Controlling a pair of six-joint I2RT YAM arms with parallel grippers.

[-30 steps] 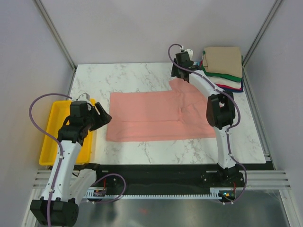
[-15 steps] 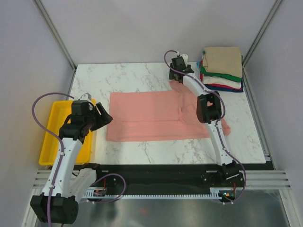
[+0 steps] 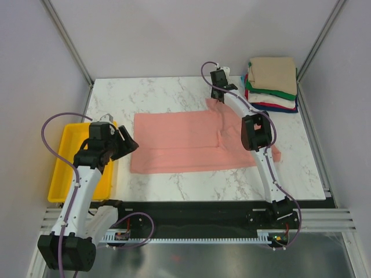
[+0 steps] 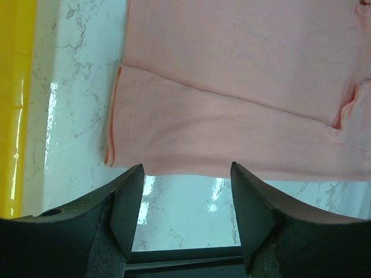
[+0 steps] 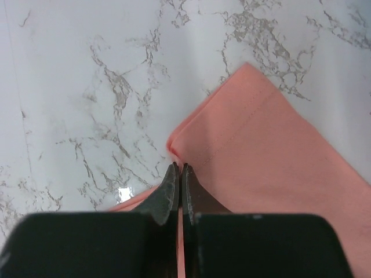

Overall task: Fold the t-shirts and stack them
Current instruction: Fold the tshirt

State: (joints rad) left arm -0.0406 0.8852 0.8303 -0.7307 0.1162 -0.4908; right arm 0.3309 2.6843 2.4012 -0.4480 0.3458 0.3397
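Note:
A salmon-pink t-shirt [image 3: 185, 142] lies spread flat across the middle of the marble table, its lower part folded up along the near edge [image 4: 232, 139]. My right gripper [image 3: 219, 98] reaches over to the shirt's far right sleeve. In the right wrist view its jaws [image 5: 180, 168] are pinched together on the sleeve's hem [image 5: 272, 168], which bunches slightly at the tips. My left gripper [image 3: 130, 145] hovers open by the shirt's near left corner, and its fingers [image 4: 186, 169] frame bare table just short of the fold. A stack of folded t-shirts [image 3: 271, 84], tan on top, sits at the far right corner.
A yellow plastic tray [image 3: 64, 168] sits at the table's left edge, beside my left arm; its rim [image 4: 14, 104] shows in the left wrist view. Grey walls enclose the table on three sides. The black front rail [image 3: 185, 217] runs along the near edge.
My right gripper has come down onto the far sleeve corner and shut on it, with the arm's elbow swinging left. The left arm has barely moved.

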